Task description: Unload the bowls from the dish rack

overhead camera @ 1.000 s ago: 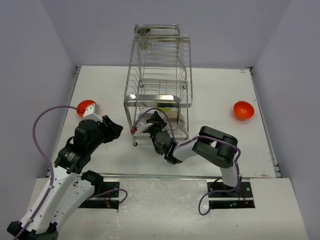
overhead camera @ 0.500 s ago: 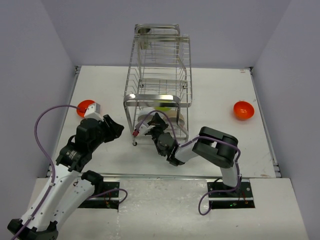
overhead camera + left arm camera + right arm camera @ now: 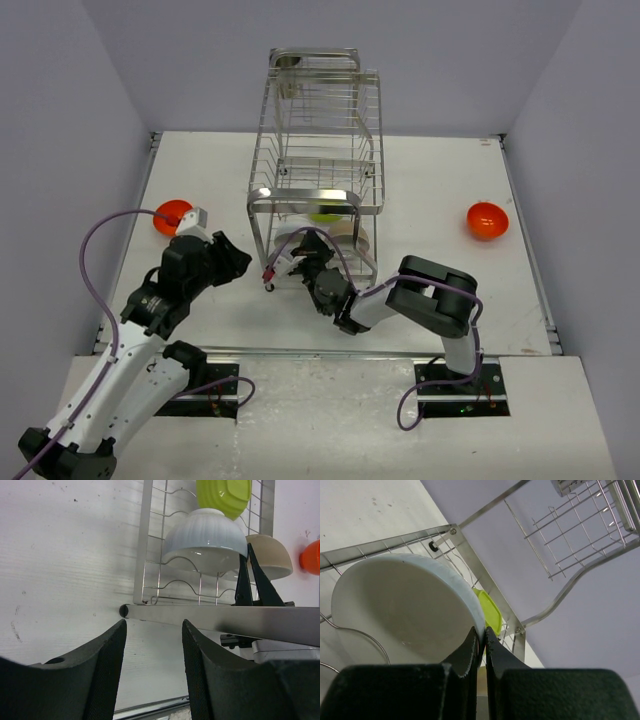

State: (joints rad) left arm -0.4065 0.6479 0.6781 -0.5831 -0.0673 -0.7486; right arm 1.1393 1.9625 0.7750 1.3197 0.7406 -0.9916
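The chrome wire dish rack [image 3: 316, 196] stands at the table's middle. On its lowest tier a white bowl [image 3: 400, 615] sits on edge, with a lime-green bowl [image 3: 490, 611] behind it and a beige bowl [image 3: 270, 555] beside it. My right gripper [image 3: 482, 632] reaches into that tier and is shut on the white bowl's rim. Left of the rack my left gripper [image 3: 154, 625] hangs open over the table, holding nothing, pointed at the rack's base bar [image 3: 210, 616]. Two orange bowls rest on the table, one far left [image 3: 172, 214] and one far right [image 3: 487, 220].
The rack's upper tiers hold no bowls, and a metal cup [image 3: 289, 66] sits at the top. The right arm's elbow [image 3: 435, 290] lies to the right of the rack. Walls close in the table on three sides.
The right gripper's fingers have closed onto the white bowl's rim. The left arm has shifted slightly down and right, toward the rack.
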